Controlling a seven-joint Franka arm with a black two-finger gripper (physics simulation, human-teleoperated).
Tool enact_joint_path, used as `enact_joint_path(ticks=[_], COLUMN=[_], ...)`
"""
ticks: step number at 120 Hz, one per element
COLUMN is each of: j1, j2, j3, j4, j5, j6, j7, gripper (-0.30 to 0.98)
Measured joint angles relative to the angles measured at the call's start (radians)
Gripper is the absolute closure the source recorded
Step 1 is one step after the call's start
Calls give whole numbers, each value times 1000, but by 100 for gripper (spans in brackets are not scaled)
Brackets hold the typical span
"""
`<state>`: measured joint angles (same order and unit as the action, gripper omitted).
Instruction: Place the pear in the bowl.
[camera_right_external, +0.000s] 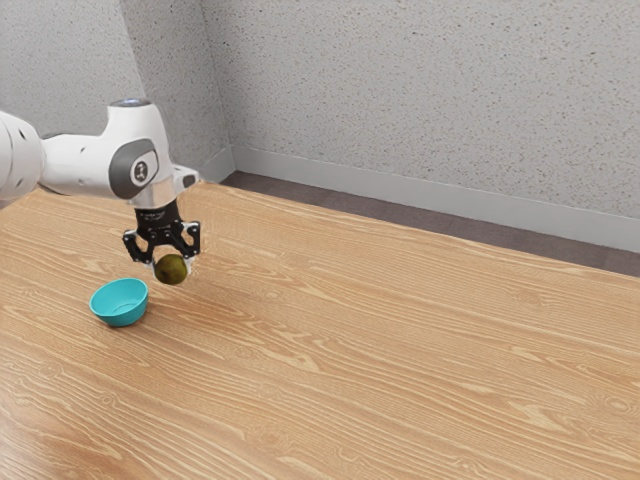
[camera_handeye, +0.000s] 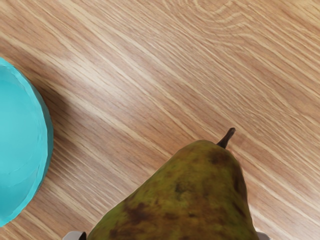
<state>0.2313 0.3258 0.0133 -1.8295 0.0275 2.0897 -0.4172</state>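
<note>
Near the bowl (camera_right_external: 122, 316), the hand (camera_right_external: 172, 267) grips the pear (camera_handeye: 187, 200) aloft.

Grn-brn pear (camera_handeye: 185, 200) held in claw (camera_right_external: 172, 265), nr upright teal bowl (camera_right_external: 123, 319)

It is a plain indoor room, though exactly which kind I cannot tell. In the exterior view, pale grey speckled walls (camera_right_external: 420, 90) fill the upper part of the frame, meeting in a corner at the upper left. A light grey baseboard (camera_right_external: 400, 190) runs along their foot, above a strip of dark brownish floor (camera_right_external: 400, 214). A broad wood-grained bench (camera_right_external: 400, 370) spreads across the lower part, and the white robot arm (camera_right_external: 85, 165) over it at the upper left lends the room a lab look.
</note>
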Motion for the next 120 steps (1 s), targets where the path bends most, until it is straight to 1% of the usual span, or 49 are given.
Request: enact_joint_path(ticks=[19, 46, 64, 87, 94, 107, 120], j1=[115, 213, 215, 205, 202, 196, 191], j2=[5, 41, 80, 87, 84, 69, 60], j3=[2, 5, 4, -2, -4, -5, -5], j4=[2, 12, 15, 6, 2, -6, -6], j5=[1, 47, 56, 54, 50, 45, 43], j6=[7, 63, 88, 98, 97, 88, 82], j7=[-3, -3, -2, 0, 1, 4, 7], gripper=[37, 36, 35, 31, 28, 18, 11])
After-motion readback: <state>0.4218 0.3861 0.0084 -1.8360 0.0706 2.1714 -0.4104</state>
